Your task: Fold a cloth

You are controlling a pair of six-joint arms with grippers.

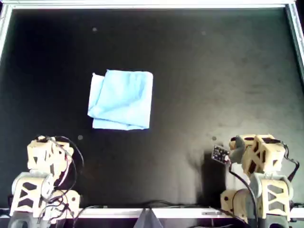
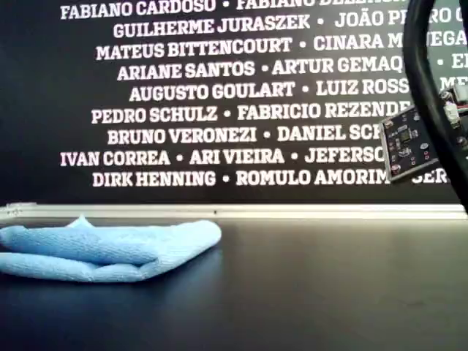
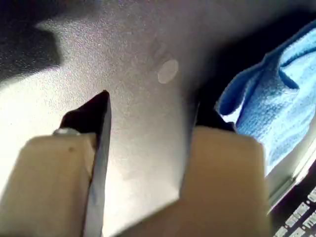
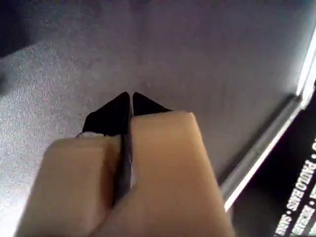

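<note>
The cloth (image 1: 121, 99) is light blue and lies folded into a rough rectangle on the black table, left of centre in the overhead view. In the exterior view the cloth (image 2: 102, 248) rests flat in layers at that view's left. My left gripper (image 3: 152, 103) is open over bare table, and a corner of the cloth (image 3: 266, 108) lies a short way off to its side, apart from the fingers. My right gripper (image 4: 127, 98) is shut with nothing between its tips, over bare table. The left arm (image 1: 45, 156) sits at the overhead view's lower left, the right arm (image 1: 259, 152) at its lower right.
A metal rail (image 1: 152, 4) frames the black table (image 1: 213, 71). A small circuit board (image 1: 220, 153) juts from the right arm, and that board (image 2: 409, 142) shows with a black cable at the exterior view's right. A dark wall with white names (image 2: 219, 95) stands behind.
</note>
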